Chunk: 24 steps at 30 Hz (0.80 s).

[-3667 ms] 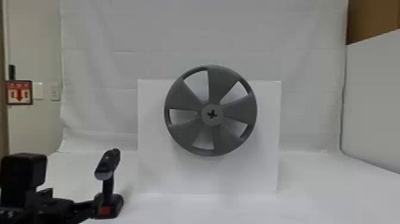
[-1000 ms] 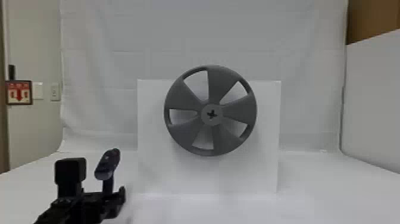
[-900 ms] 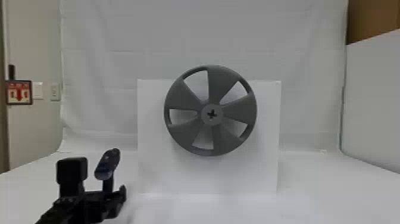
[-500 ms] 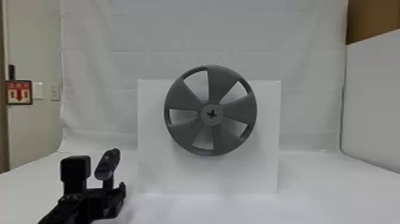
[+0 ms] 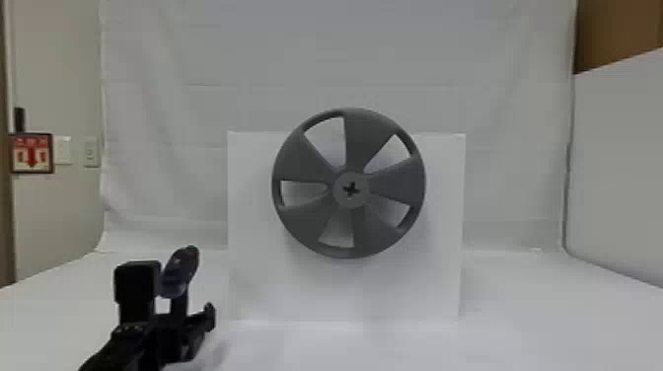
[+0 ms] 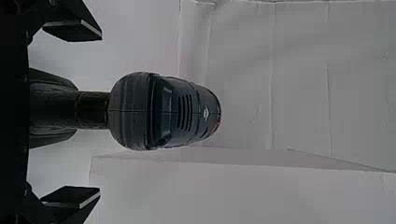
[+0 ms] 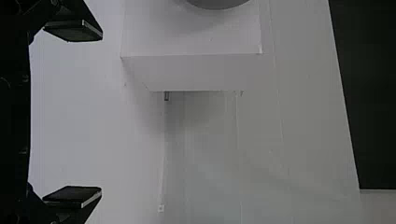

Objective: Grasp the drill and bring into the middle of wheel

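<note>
At the lower left of the head view, my left gripper [image 5: 197, 325] is low around the upright drill [image 5: 180, 271], hiding its base. In the left wrist view, the drill's dark body [image 6: 182, 112] points away and its handle lies between the fingers of my left gripper [image 6: 99, 113], which stands open with a gap on both sides. The grey five-spoked wheel [image 5: 308, 224], with a cross-shaped hole in its hub, is on the front of a white panel. My right gripper [image 7: 100, 113] is open and holds nothing; part of the wheel [image 7: 217, 3] appears at the edge of its view.
The white panel [image 5: 394, 291] stands upright at mid-table, right of the left gripper. White cloth [image 5: 163, 98] hangs behind the table [image 5: 542, 320]. A pale partition [image 5: 616, 172] borders the right side.
My left arm has come in from the left up to the drill, covering its red-marked base, and has lately edged slightly further right. The drill and wheel have stayed in place.
</note>
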Tool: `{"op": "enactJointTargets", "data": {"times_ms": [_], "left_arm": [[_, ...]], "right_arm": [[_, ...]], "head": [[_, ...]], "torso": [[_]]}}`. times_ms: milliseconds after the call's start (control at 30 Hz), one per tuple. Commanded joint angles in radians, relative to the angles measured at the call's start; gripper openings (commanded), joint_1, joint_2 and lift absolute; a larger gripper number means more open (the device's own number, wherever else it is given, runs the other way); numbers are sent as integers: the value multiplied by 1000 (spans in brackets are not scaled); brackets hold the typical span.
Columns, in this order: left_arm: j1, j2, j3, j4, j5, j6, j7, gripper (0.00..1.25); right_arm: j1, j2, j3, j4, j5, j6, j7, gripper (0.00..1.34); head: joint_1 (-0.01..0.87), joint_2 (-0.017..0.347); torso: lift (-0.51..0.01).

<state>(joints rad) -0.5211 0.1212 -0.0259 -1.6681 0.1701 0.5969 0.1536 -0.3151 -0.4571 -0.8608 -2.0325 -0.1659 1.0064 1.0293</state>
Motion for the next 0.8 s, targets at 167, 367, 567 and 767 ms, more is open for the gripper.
{"op": "enactJointTargets", "data": {"times_ms": [167,367,567,767], "left_arm": [[-19,-8,-11,41,-12,-22,14,1134],[-28,-12,-11,57,-23,-29,18,1132],[-33,-14,-9,68,-32,-39,24,1132],[-37,-15,-8,77,-34,-46,26,1128]], "right_arm": [[-1,-2,9,2,8,1,0,1204],[-1,-2,11,2,8,1,0,1204],[-1,-2,11,2,8,1,0,1204],[-2,0,12,2,9,1,0,1204]], "head": [[54,31],[54,31],[54,31],[54,31]], "torso": [[-403],[-403],[-403],[-403]]}}
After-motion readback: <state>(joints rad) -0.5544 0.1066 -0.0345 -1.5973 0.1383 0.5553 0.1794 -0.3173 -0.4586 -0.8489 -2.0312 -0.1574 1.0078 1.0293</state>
